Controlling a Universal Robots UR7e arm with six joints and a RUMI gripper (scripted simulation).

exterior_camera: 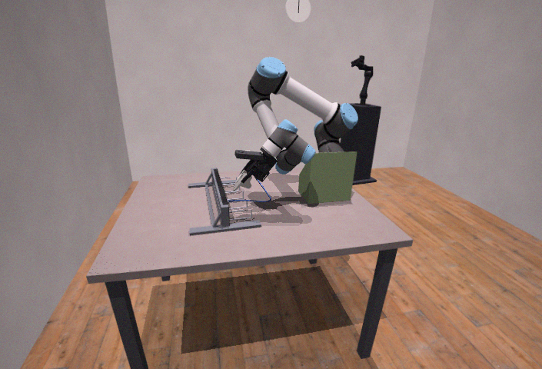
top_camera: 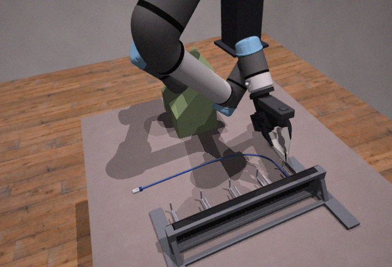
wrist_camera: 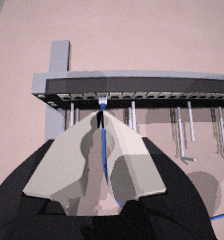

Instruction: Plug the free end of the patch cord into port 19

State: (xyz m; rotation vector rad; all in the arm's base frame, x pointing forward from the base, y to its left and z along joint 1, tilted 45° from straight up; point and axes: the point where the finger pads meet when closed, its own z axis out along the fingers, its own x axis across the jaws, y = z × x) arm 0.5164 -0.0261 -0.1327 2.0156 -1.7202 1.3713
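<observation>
The blue patch cord (top_camera: 183, 172) (exterior_camera: 254, 201) arcs over the table behind the rack (top_camera: 342, 213) (exterior_camera: 206, 231) (wrist_camera: 59, 55). Its plugged end (wrist_camera: 102, 101) sits in a port near the left end of the row in the wrist view. Its clear free plug (top_camera: 135, 190) lies on the table at left in the top view; it is out of the wrist view, and my gripper seems to hide it in the exterior view. My gripper (top_camera: 285, 159) (exterior_camera: 235, 188) (wrist_camera: 101, 112) is shut and empty, its tips close behind and above the plugged end. The rack stands upright.
Several thin metal cord hooks (top_camera: 234, 192) (wrist_camera: 191, 122) stick out from the rack on the cord's side. A green angular block (top_camera: 193, 119) (exterior_camera: 332, 178) stands behind the cord, near the arm's base. A black pedestal (exterior_camera: 360, 139) with a small arm stands beyond the table.
</observation>
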